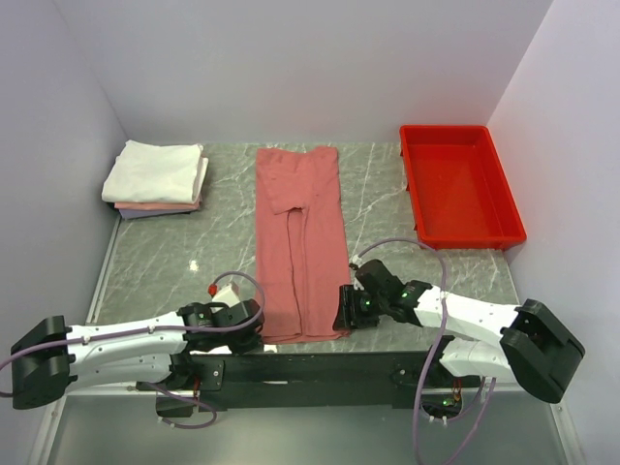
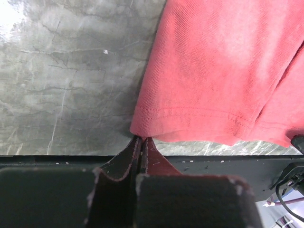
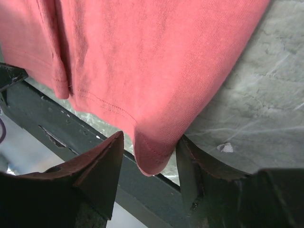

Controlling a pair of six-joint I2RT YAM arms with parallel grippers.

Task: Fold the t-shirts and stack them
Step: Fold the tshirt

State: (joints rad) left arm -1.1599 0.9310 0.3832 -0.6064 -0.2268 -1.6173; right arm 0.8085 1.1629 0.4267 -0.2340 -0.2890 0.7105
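A dusty salmon-red t-shirt lies as a long narrow strip down the middle of the table, its hem at the near edge. My left gripper is at the hem's near-left corner. In the left wrist view its jaws are pressed together, pinching the tip of that corner of the t-shirt. My right gripper is at the near-right corner. In the right wrist view it stands open, one finger on each side of the hanging corner of the t-shirt. Folded white and pale pink t-shirts are stacked at the back left.
A rigid bright red plastic tray sits at the back right, with nothing visible inside. A dark rail runs along the table's near edge under both grippers. Grey walls close in the left, back and right sides.
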